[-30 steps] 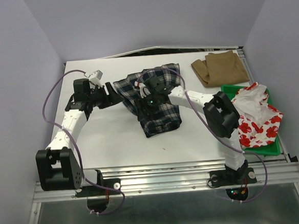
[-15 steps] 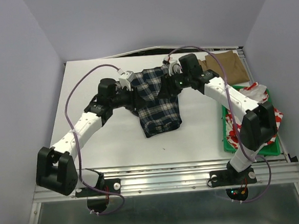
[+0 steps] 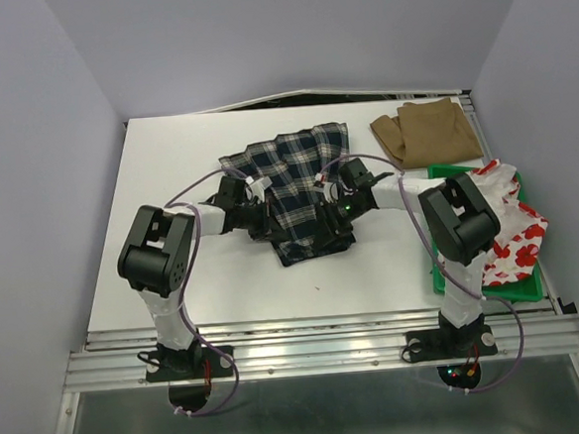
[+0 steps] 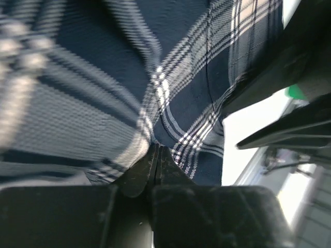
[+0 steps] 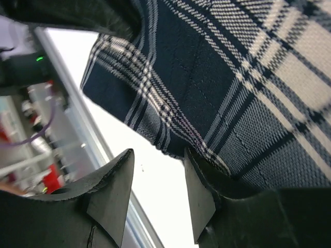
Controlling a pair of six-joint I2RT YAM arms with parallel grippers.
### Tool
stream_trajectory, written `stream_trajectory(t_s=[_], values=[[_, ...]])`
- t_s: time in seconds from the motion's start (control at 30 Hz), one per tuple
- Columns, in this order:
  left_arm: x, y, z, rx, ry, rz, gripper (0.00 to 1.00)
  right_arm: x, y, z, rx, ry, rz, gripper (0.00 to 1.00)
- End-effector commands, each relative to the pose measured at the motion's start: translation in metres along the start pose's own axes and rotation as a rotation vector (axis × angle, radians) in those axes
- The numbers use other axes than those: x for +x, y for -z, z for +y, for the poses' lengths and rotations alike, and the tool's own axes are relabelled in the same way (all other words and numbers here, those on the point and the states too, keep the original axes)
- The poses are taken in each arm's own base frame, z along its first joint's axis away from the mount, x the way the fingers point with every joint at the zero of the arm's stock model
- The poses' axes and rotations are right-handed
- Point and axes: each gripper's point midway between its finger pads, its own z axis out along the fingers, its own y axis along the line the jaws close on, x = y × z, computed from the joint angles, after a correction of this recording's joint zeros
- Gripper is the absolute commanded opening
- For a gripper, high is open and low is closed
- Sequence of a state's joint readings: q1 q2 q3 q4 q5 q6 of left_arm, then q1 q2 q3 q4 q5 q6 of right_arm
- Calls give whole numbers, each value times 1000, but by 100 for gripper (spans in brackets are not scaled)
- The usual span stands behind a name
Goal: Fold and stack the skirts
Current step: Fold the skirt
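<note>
Nearest to the arm bases, the white table carries the navy-and-white plaid skirt, which lies crumpled in the middle of it. Its near end is bunched and dark. Both wrists lie low over that end, one at each side, so its edges are partly hidden from above.

The left gripper is closed. In its wrist view the two black fingers meet at the tips, and a fold of the plaid cloth comes out just where they meet, so it pinches the cloth. The left half of this view is blurred, and the stripes there are hard to read.

The right gripper has its jaws apart, with bare table showing between them. One finger goes under the hem of the plaid cloth, and whether it touches the cloth I cannot tell. A small green light shines on the arm at the left edge of this view.

To the right, the green tray is almost covered. The white skirt with red flowers is heaped in it and hangs over its rim, and the right arm's elbow hides part of both.

Farthest, at the back right corner, the tan-brown skirt lies flat and folded, well apart from the plaid one.
</note>
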State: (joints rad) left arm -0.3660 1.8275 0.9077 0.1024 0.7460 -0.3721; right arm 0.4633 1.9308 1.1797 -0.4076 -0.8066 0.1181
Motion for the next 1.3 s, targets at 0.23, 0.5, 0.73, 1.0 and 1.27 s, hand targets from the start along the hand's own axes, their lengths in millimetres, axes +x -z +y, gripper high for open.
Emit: stream_trajectory(t_s=[0.23, 0.5, 0.73, 1.0, 1.27], values=[[-35, 42, -16, -12, -146, -87, 20, 3, -24, -2, -160, -68, 19, 52], [-66, 132, -93, -239, -875, -349, 70, -66, 40, 80, -225, 127, -170, 69], [-25, 111, -101, -405, -1241, -212, 73, -126, 71, 71, -42, 250, -313, 76], [-41, 64, -117, -299, -1177, -158, 67, -197, 76, 10, 160, 304, -419, 70], [-14, 9, -68, -282, -1311, 103, 60, -188, 16, -52, 146, 214, -330, 68]])
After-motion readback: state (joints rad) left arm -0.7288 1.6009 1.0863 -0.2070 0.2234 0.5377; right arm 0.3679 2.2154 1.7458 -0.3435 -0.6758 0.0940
